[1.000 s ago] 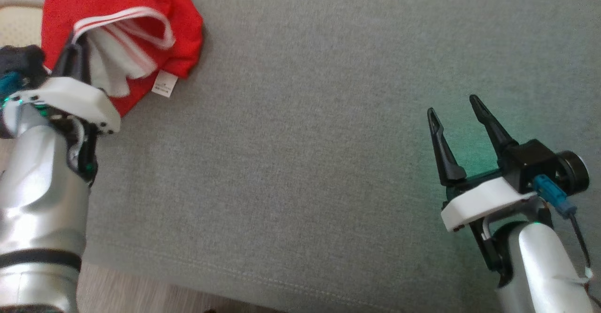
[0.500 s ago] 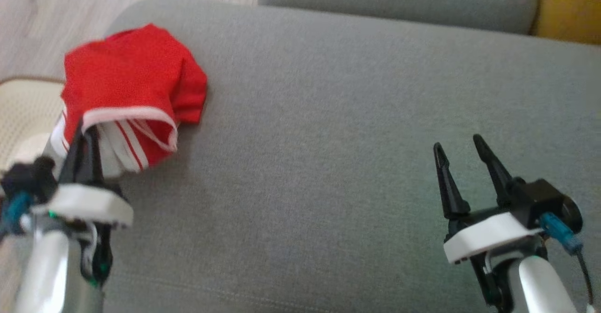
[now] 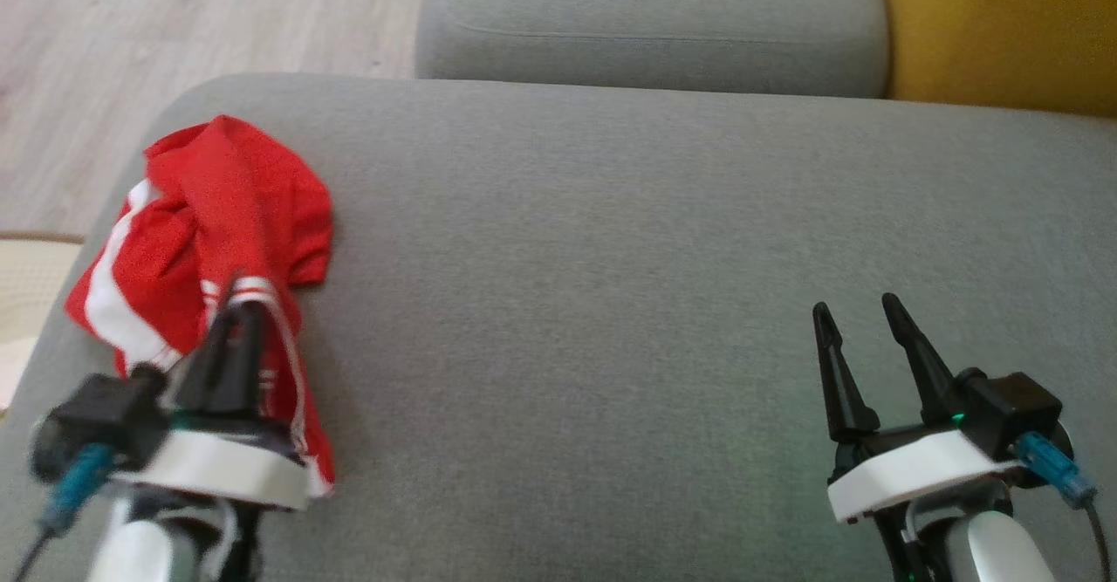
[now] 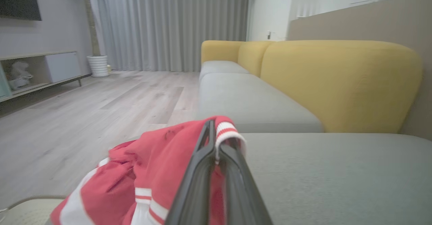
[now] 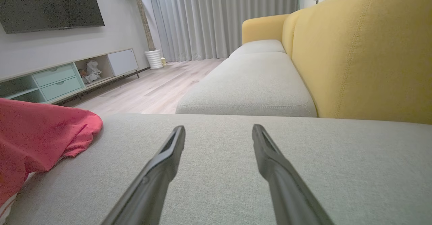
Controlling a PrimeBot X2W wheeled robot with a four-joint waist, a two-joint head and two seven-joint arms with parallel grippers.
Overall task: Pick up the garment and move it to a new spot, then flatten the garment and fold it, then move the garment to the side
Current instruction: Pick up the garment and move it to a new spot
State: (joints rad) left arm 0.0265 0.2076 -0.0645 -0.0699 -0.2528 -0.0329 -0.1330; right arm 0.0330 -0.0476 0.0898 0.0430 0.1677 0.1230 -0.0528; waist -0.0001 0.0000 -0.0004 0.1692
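**Q:** Why is the crumpled red fabric garment with white stripes at the far left end of the broad grey upholstered seat cushion?

**A:** The left gripper has it there. Its two long dark fingers are pressed together on a red-and-white striped hem, with the cloth pinched between them. In the left wrist view the hem loops over the fingertips while the rest of the fabric sags to the cushion. This reads as the pick-up step: gripping an edge rather than the bulk should let the cloth trail out as it is carried.

**Q:** And the right gripper?

**A:** Its claw is spread wide and holds nothing. It hovers low over bare grey fabric, well apart from the garment — probably kept clear so it is free to take a second edge when the flattening starts.

**Q:** How does the garment itself look?

**A:** It is bunched and twisted, nowhere near flat. A broad white band runs down one side, and thin red-and-white stripes mark the hem. Deep folds hide its outline, so I cannot tell whether it is a shirt or shorts. One lobe lies near the cushion's rounded left edge, above the pale wooden plank floor. The wide open stretch of cushion to the right, before the mustard-yellow padded backrest, looks like the obvious spot to move it to.
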